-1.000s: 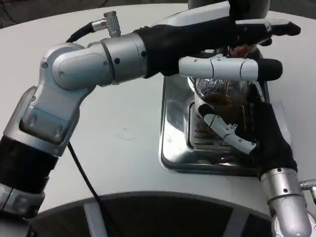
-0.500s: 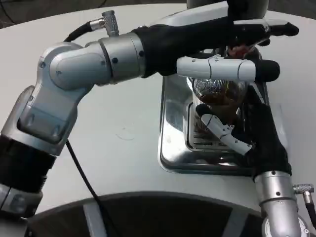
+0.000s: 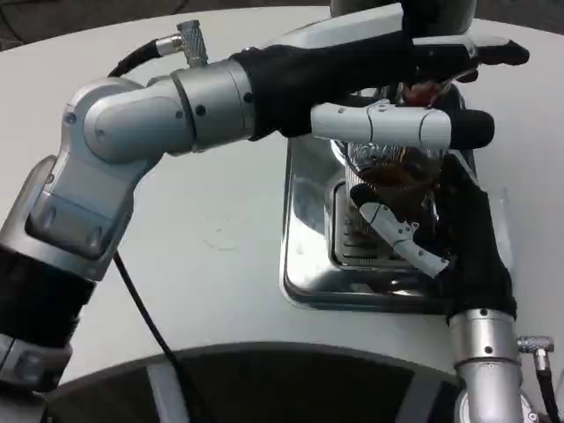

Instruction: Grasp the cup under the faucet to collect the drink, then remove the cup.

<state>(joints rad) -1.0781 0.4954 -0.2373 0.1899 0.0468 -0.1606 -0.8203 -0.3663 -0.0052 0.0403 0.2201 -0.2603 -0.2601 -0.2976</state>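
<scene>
1. Your cup (image 3: pixel 388 172) stands upright on the steel drip tray (image 3: pixel 304 256), long axis vertical, mouth facing up toward the dispenser; it is clear and holds dark drink.
2. Your right hand (image 3: pixel 445 238) comes up from the near edge and wraps the cup's right side, one white finger (image 3: pixel 401 236) lying across its front; it grips the cup.
3. Your left hand (image 3: pixel 388 84) reaches in from the left above the cup, fingers stretched out long toward the faucet (image 3: pixel 423 88); you cannot tell whether they press on it.
4. The left forearm and its white finger (image 3: pixel 379 123) cross over the cup's rim and hide the top.
5. The tray sits on the white table (image 3: pixel 211 229), with a black cable (image 3: pixel 145 322) off to the left, away from the tray.
</scene>
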